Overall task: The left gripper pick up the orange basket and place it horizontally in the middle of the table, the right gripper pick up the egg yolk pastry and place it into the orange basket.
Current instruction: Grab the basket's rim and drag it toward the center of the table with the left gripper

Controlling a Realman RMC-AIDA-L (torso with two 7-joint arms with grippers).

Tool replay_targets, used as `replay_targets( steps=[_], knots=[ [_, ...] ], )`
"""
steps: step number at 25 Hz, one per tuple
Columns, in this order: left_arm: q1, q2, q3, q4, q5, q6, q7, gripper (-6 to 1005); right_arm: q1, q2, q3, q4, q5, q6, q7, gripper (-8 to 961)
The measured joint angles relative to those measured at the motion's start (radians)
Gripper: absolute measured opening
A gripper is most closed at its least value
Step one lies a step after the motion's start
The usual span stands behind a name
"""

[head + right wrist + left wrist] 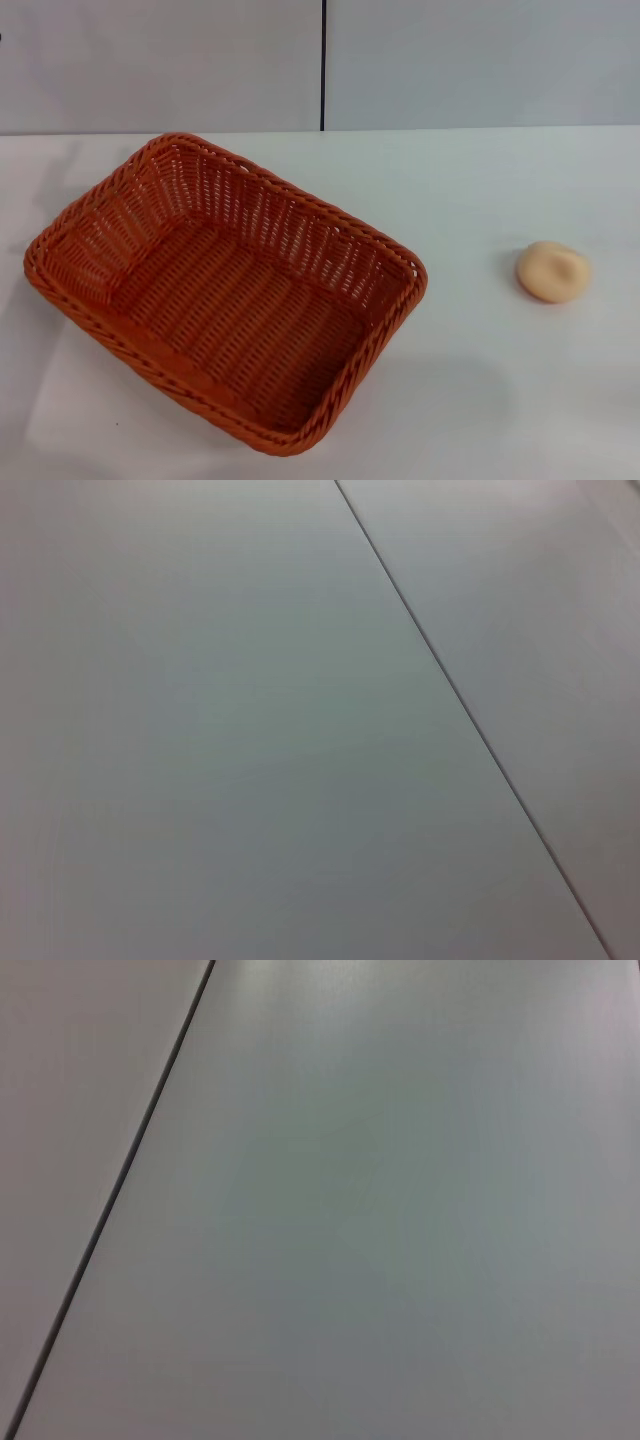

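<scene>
The orange basket lies on the table, on the left half of the head view, and it is turned at an angle, so that one corner points toward the back wall and another corner points toward the near edge. It stands upright on its base with the open side up, and inside it there is only the woven bottom. The egg yolk pastry sits on the bare table to the right, well apart from the basket, and nothing touches it. It is a small round pale lump with a soft dimple on the top. Behind the table there is a light grey wall with a thin dark vertical seam between two panels. No gripper is seen in the head view. The left wrist view and the right wrist view show only a plain grey panel surface crossed by one dark thin line, so I cannot tell whether the left gripper or the right gripper is wide or narrow
</scene>
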Motion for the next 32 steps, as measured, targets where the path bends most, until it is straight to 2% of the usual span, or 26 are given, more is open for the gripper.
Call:
replay_targets(
  steps=[16, 23, 26, 28, 29, 32],
  knots=[
    [-0.009, 0.000, -0.003, -0.003, 0.000, -0.013, -0.003, 662, 0.007, 0.000, 0.000, 0.016, 0.000, 0.007, 0.000, 654],
    [-0.031, 0.005, 0.014, 0.038, 0.000, -0.029, -0.101, 662, 0.008, 0.004, -0.002, 0.016, 0.000, 0.009, 0.000, 654],
    [-0.037, 0.007, 0.072, 0.119, 0.002, -0.054, -0.198, 662, 0.007, 0.006, -0.003, 0.016, 0.000, 0.010, 0.000, 655],
    [-0.039, 0.009, 0.148, 0.219, 0.001, -0.098, -0.299, 662, 0.007, 0.007, -0.004, 0.016, 0.000, 0.011, 0.000, 655],
    [-0.039, 0.012, 0.229, 0.313, 0.003, -0.156, -0.404, 662, 0.007, 0.007, -0.005, 0.016, 0.000, 0.013, 0.000, 655],
    [-0.035, 0.018, 0.330, 0.460, 0.014, -0.246, -0.548, 661, 0.007, 0.007, -0.006, 0.017, 0.000, 0.018, 0.000, 655]
  ],
)
